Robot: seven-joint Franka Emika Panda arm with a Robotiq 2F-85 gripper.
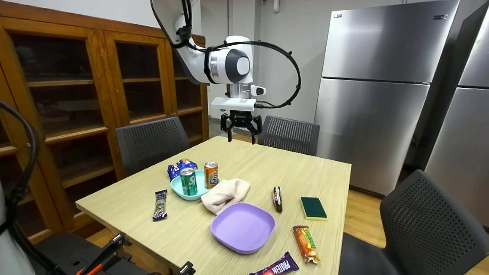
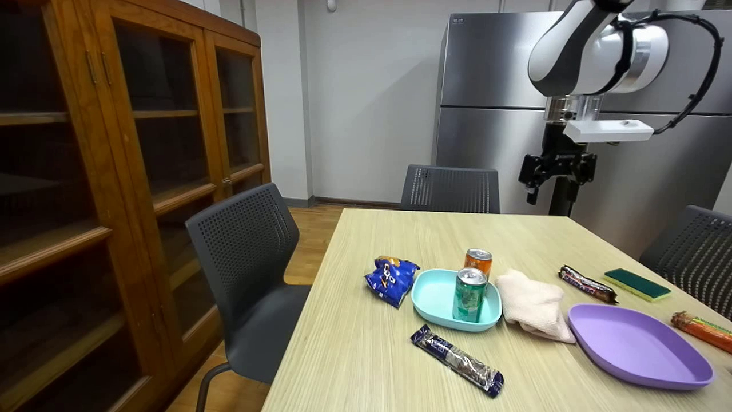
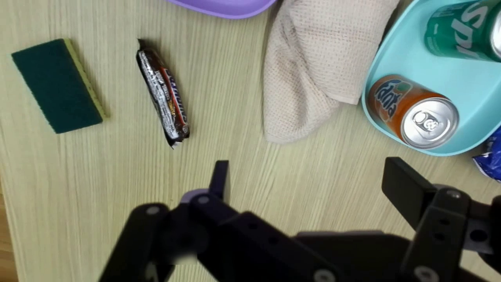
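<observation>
My gripper (image 1: 241, 141) hangs above the table's far part, its jaws wide apart and nothing between them. In the wrist view the gripper (image 3: 307, 172) has bare wood below it. Closest to its fingers are the beige cloth (image 3: 309, 74), a brown-wrapped chocolate bar (image 3: 164, 94) and an orange can (image 3: 411, 111). That can stands in a turquoise tray (image 2: 434, 292) together with a green can (image 2: 469, 294). A blue snack bag (image 2: 393, 280) lies against or beside the tray. A purple plate (image 1: 243, 228) sits near the cloth, and a green sponge (image 3: 58, 86) lies past the chocolate bar.
A dark blue wrapped bar (image 1: 160, 205), an orange-wrapped bar (image 1: 306, 243) and a purple protein bar (image 1: 277, 266) also lie on the table (image 1: 290, 168). Grey chairs (image 1: 289, 133) surround it. A wooden cabinet (image 2: 154, 171) and steel refrigerators (image 1: 376, 99) stand behind.
</observation>
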